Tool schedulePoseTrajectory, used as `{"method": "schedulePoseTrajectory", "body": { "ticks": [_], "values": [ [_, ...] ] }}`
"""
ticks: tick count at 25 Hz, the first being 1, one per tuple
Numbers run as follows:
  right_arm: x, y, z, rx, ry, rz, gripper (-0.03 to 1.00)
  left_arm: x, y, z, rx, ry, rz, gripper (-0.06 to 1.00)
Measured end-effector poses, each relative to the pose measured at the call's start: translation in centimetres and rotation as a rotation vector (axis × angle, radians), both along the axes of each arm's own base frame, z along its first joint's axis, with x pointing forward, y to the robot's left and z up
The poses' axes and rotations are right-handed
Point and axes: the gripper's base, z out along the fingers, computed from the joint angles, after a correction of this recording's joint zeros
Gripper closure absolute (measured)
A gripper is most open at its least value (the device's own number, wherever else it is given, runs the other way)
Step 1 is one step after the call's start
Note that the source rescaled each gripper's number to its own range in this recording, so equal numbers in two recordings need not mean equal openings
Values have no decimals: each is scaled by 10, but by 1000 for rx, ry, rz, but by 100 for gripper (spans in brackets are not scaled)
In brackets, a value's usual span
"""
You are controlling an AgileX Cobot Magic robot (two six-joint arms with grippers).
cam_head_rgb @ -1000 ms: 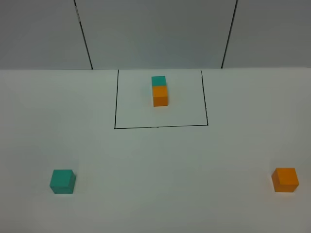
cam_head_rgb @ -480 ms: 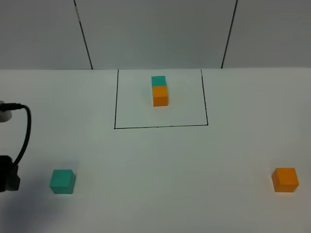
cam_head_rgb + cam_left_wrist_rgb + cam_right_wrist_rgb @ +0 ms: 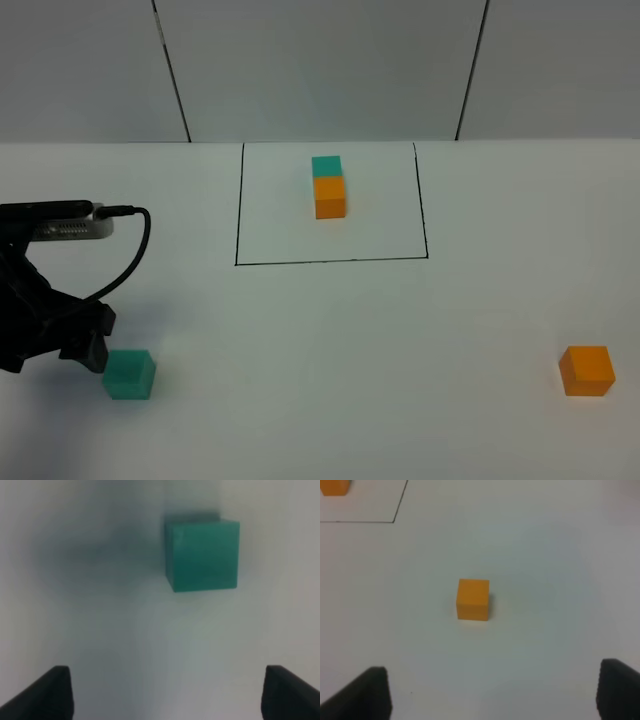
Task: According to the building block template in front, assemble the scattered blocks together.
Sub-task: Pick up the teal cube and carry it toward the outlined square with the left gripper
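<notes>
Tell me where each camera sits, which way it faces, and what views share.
Exterior high: mounted high, looking across the table at the template pair in its black outline; the left gripper shows beside the loose teal cube.
Left wrist: on the left arm, looking past its open gripper at that cube.
Right wrist: on the right arm, looking past the open right gripper at the loose orange cube.
Shared: each wrist view's cube also shows in the exterior view.
</notes>
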Motion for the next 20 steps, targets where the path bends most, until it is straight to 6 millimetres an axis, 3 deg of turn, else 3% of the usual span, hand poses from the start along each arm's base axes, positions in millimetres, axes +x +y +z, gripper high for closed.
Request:
{"method": "schedulePoseTrajectory", "body": {
  "ticks": [10,15,20],
  "values": [
    [0,0,0,0,0,0,27,17,-31,-37,6,18,-32,22],
    [0,0,0,0,0,0,27,21,-31,-56,49,63,-8,22],
    [0,0,0,0,0,0,27,27,-31,-61,50,28,9,22]
  ]
}}
